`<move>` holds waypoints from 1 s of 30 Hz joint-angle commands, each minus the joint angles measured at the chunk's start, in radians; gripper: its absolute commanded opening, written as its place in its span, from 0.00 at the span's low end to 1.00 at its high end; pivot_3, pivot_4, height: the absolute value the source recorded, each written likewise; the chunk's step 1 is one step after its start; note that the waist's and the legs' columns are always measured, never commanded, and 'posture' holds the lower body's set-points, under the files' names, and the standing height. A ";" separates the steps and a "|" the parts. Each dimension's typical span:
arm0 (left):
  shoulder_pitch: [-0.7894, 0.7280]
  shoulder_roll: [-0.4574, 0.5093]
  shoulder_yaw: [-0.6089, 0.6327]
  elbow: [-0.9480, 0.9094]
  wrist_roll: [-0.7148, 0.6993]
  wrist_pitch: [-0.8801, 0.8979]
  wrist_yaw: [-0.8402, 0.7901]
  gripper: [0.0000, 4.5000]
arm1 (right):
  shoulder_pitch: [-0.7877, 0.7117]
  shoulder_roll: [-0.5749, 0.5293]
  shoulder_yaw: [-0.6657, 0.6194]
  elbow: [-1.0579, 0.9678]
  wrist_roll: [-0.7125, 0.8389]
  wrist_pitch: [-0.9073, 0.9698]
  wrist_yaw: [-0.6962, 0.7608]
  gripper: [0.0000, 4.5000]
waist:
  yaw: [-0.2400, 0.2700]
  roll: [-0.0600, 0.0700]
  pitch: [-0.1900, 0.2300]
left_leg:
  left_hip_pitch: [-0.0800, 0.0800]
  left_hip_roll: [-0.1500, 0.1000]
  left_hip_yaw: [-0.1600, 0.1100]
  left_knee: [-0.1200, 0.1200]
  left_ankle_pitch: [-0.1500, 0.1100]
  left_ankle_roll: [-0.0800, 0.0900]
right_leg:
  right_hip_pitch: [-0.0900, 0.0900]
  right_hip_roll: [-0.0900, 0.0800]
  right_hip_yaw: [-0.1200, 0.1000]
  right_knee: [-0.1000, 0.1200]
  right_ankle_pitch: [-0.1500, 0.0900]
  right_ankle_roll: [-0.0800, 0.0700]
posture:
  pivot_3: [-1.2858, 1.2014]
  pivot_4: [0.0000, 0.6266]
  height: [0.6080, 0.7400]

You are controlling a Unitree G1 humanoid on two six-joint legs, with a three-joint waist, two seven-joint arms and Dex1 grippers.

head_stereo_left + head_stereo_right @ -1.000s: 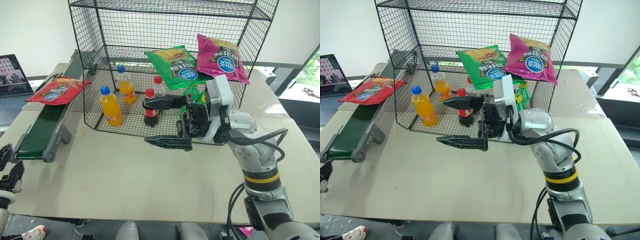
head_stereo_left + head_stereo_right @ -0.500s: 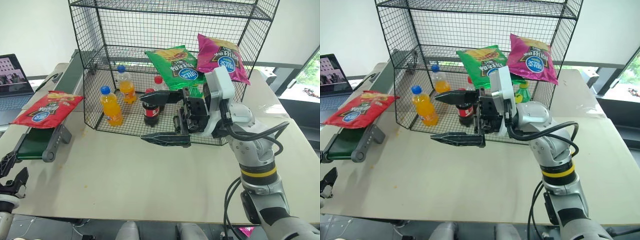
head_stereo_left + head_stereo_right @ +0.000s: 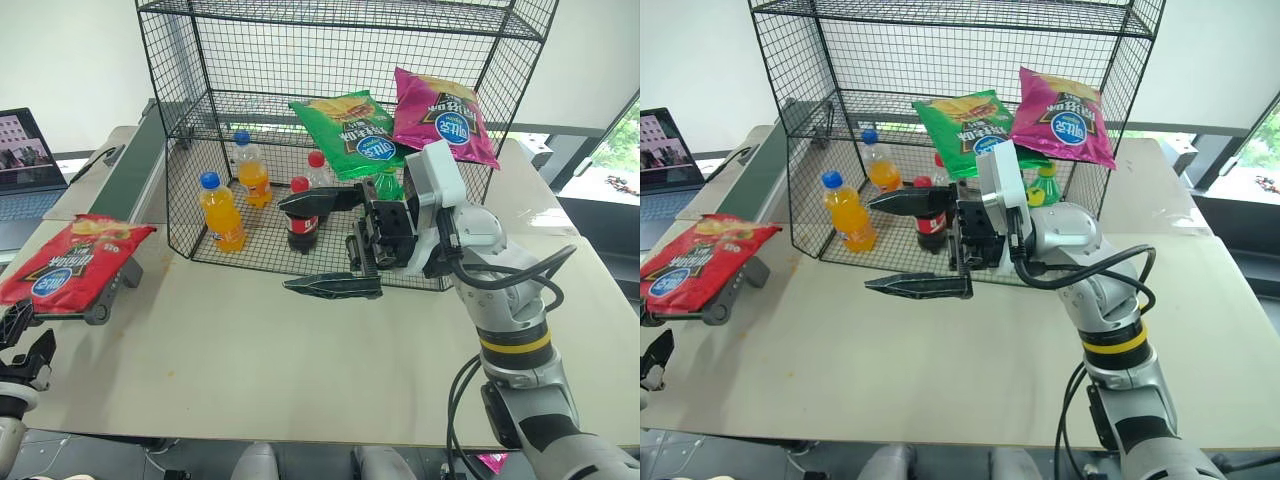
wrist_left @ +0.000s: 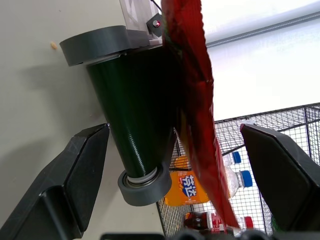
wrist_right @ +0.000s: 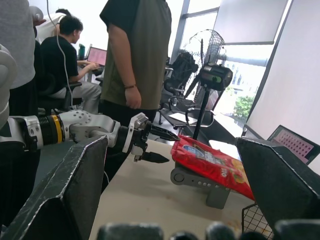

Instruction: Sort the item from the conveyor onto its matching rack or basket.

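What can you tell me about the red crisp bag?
The red crisp bag is shiny and puffed, with a round blue-and-white logo and a yellow crisps picture at one end. It lies tilted over the near end of the conveyor, hanging past the roller there. Nothing grips it: the left gripper waits open just in front of and below it, and in the left wrist view the bag stands between that gripper's two spread fingers without touching them.

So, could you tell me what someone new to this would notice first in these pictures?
Probably the right gripper, open in mid-air in front of the tall black wire rack, where drink bottles stand below a green bag and a magenta bag. Then the red crisp bag overhanging the conveyor's near end, with the open left gripper just before it.
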 commanded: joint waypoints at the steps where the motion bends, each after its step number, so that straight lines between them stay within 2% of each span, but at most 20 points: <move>1: 0.000 0.035 0.023 -0.020 0.003 0.008 -0.028 0.99 | -0.020 0.007 -0.012 -0.009 0.004 -0.022 -0.004 1.00 | 0.000 0.000 0.000 | 0.000 0.000 0.000 0.000 0.000 0.000 | 0.000 0.000 0.000 0.000 0.000 0.000 | 0.52 0.24 1.00; 5: 0.005 0.043 0.021 -0.019 0.030 0.003 -0.043 0.99 | -0.018 0.010 -0.012 -0.010 0.001 -0.025 -0.007 1.00 | 0.000 0.000 0.000 | 0.000 0.000 0.000 0.000 0.000 0.000 | 0.000 0.000 0.000 0.000 0.000 0.000 | 0.52 0.24 1.00; 7: 0.002 0.039 0.022 -0.021 0.033 -0.003 -0.040 0.87 | -0.018 0.010 -0.013 -0.012 0.002 -0.023 -0.010 1.00 | 0.000 0.000 0.000 | 0.000 0.000 0.000 -0.001 0.000 0.000 | 0.000 0.000 0.000 -0.001 0.000 0.000 | 0.52 0.24 1.00; 10: 0.002 0.033 0.016 -0.030 0.040 0.000 -0.046 0.62 | -0.017 0.008 -0.014 -0.010 0.001 -0.024 -0.011 1.00 | 0.000 0.000 0.000 | 0.000 0.000 0.000 -0.001 0.000 0.000 | 0.000 0.000 0.000 -0.001 0.000 0.000 | 0.52 0.24 1.00; 16: 0.002 0.028 0.000 -0.044 0.056 0.006 -0.047 0.01 | -0.020 0.008 -0.018 -0.001 -0.005 -0.027 -0.013 1.00 | 0.000 0.000 0.000 | 0.000 0.000 0.000 -0.001 0.000 0.000 | 0.000 0.000 0.000 -0.001 0.000 0.000 | 0.52 0.24 1.00; 24: -0.003 0.046 0.015 -0.088 0.027 -0.002 -0.020 0.01 | -0.014 0.004 -0.020 -0.003 -0.011 -0.031 -0.013 1.00 | 0.000 0.000 0.000 | -0.001 0.000 0.000 -0.001 0.000 0.000 | -0.001 0.000 0.000 -0.002 0.000 0.000 | 0.52 0.24 1.00; 27: -0.057 0.102 0.019 -0.239 -0.068 -0.003 0.021 0.01 | -0.002 -0.007 -0.033 -0.012 -0.021 -0.032 -0.032 1.00 | 0.004 -0.002 0.001 | -0.001 0.000 0.000 -0.001 0.000 -0.001 | -0.001 0.000 -0.001 -0.002 0.000 0.000 | 0.52 0.24 1.00; 30: -0.171 0.143 -0.017 -0.345 -0.081 0.005 0.064 0.01 | 0.015 -0.020 -0.052 -0.021 -0.031 -0.029 -0.068 1.00 | 0.016 -0.002 0.003 | -0.002 0.000 -0.003 -0.001 0.001 -0.003 | -0.001 -0.001 -0.003 -0.002 0.000 0.000 | 0.52 0.24 1.00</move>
